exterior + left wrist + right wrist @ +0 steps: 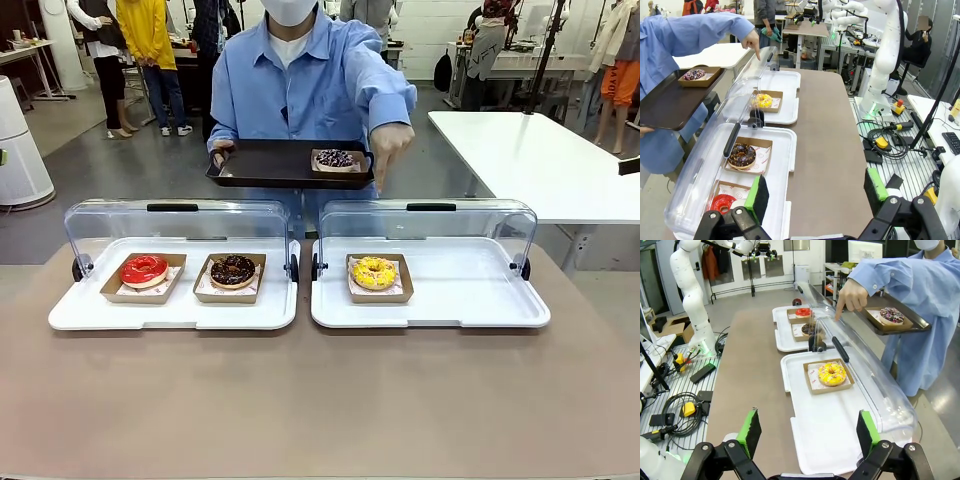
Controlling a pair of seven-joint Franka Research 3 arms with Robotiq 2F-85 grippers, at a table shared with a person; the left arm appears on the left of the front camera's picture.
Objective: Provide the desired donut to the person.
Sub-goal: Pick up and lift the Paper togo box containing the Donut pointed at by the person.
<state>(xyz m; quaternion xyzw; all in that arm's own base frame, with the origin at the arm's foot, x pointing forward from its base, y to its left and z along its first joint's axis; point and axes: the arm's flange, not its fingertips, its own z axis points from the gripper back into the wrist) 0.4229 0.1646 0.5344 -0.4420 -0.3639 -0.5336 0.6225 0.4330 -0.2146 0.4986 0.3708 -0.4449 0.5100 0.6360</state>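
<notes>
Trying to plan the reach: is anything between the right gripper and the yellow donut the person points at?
Nothing visible does. The clear lid is swung back beyond the yellow donut, and only bare white tray lies between it and the open right gripper.

Setting: robotics laboratory in an open hall. Evidenced by:
- white robot arm (887, 55), mounted on a slotted aluminium base (912, 172) beside the brown bench (825, 150)
- cables (885, 137) and a yellow emergency-stop box (882, 143), laid on that base
- keyboard (952, 142), placed at its edge
- left hand (815, 175), black with green pads, seen in the foreground
- further white benches (540, 160), set on a grey polished floor (140, 170)
</notes>
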